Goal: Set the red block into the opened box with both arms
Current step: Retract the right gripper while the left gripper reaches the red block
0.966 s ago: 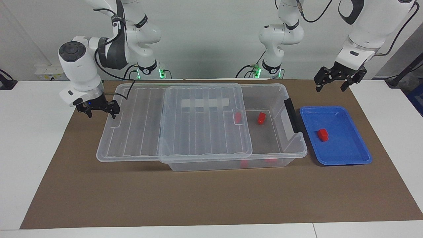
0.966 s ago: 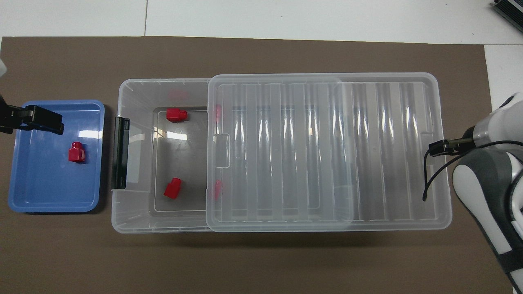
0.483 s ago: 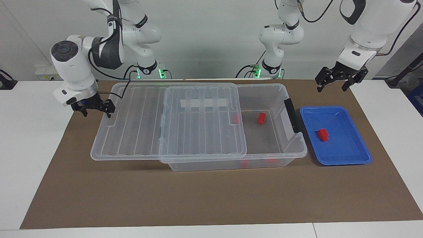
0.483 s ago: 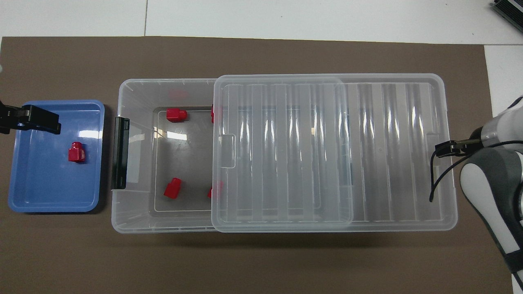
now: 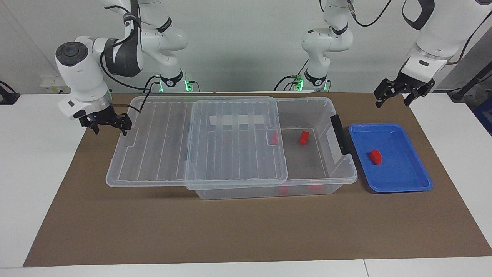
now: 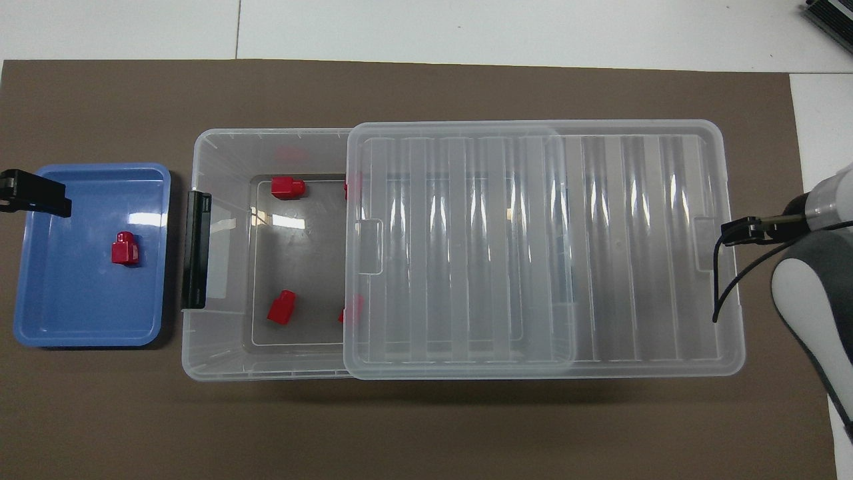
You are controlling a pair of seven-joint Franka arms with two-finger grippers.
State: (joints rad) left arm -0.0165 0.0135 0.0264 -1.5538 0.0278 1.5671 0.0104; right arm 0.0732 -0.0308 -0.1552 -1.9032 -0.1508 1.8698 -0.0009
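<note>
Red block (image 5: 375, 156) sits in blue tray (image 5: 407, 184), beside box's (image 5: 307, 111) black handle (image 5: 340, 134), toward left arm's end of surface. Box open at that end, four red blocks (image 5: 304, 137) visible inside. Clear lid (image 5: 161, 142) slid toward right arm's end, overhanging box. Left gripper (image 5: 398, 96) up in air above mat near tray's corner, fingers spread, nothing held. Right gripper (image 5: 109, 125) just beside lid's outer edge, fingers released, empty.
</note>
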